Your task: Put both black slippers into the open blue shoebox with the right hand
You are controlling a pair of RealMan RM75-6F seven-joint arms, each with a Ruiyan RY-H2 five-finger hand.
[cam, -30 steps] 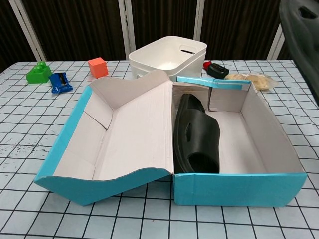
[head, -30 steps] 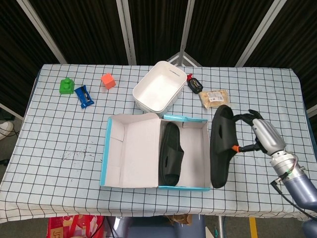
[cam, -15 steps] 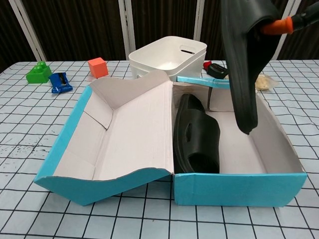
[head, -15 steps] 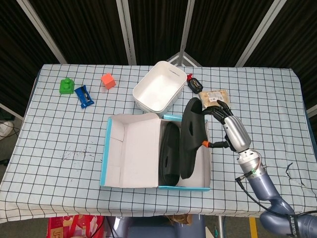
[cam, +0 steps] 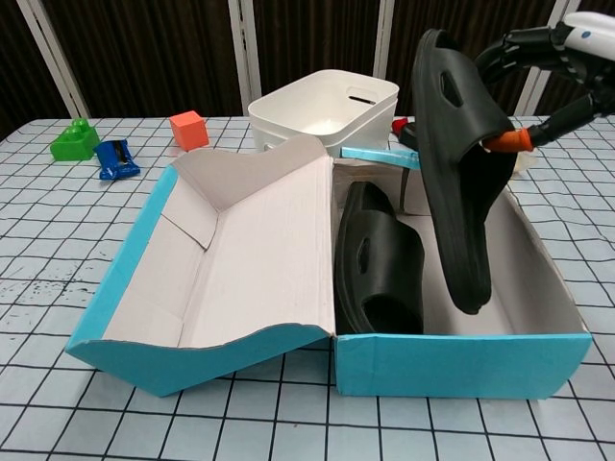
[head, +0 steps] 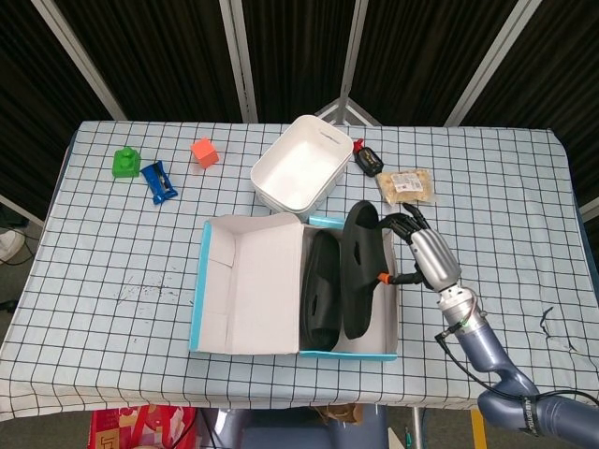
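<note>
Black slipper number two (head: pixel 359 267) hangs on edge over the right half of the open blue shoebox (head: pixel 200 281), its sole facing left and its lower tip down inside the box, while the right hand (head: pixel 423 257) clamps it: dark fingers (cam: pixel 524 43) hook over the upper end and an orange-tipped thumb presses the strap side. Just to its left, the first black slipper (head: pixel 320 288) already lies flat on the box floor against the central wall, toe toward the near edge in the chest view. The box sits near the middle of the checked tablecloth (head: pixel 112 262), its lid (head: pixel 251 281) folded open to the left, pale cardboard inside. Behind the box stands a white plastic bin (head: pixel 298 174), and right of that lie a small black and red item (head: pixel 367 160) and a packet of tan snacks (head: pixel 408 184). Farther left on the cloth are an orange cube (head: pixel 204 152), a blue snack wrapper and a green block (head: pixel 124 162). No view shows the left hand.
</note>
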